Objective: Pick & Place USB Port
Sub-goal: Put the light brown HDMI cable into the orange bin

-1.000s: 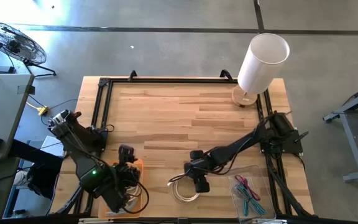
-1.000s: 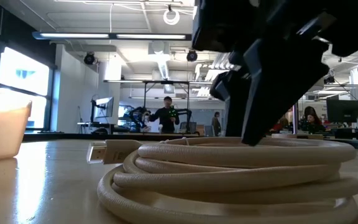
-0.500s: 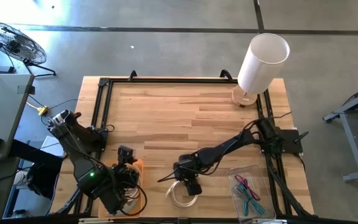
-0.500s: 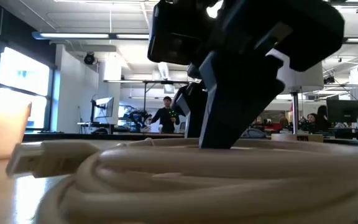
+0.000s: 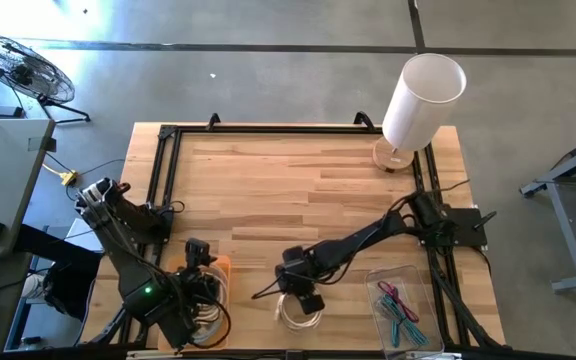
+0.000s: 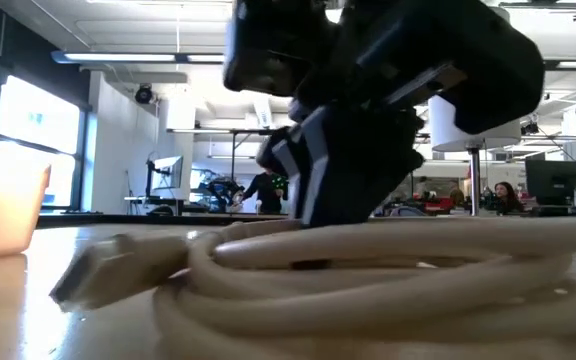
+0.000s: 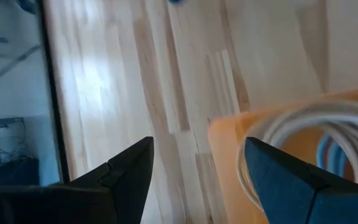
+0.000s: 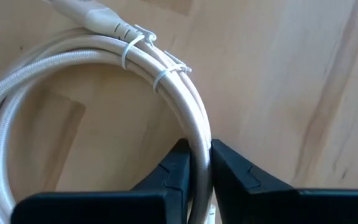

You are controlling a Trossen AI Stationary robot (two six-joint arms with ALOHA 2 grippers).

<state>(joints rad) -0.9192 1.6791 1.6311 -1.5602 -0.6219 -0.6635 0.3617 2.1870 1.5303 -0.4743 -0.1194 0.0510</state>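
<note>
Right end effector [image 8: 201,163] has just clamped onto the coiled white cable [image 8: 104,56]; ready to lift. Left end effector [image 7: 197,168] fingers apart.

White cylinder [image 5: 423,100] at far corner, floor fan [image 5: 18,66], clips [image 5: 398,302]

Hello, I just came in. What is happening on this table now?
The right end effector has its fingers closed around a strand of the coiled white cable, which lies on the wooden table near the front edge. The left end effector is open above an orange tray that already holds another coiled cable. A clear bin with colourful cables sits at the right.
</note>
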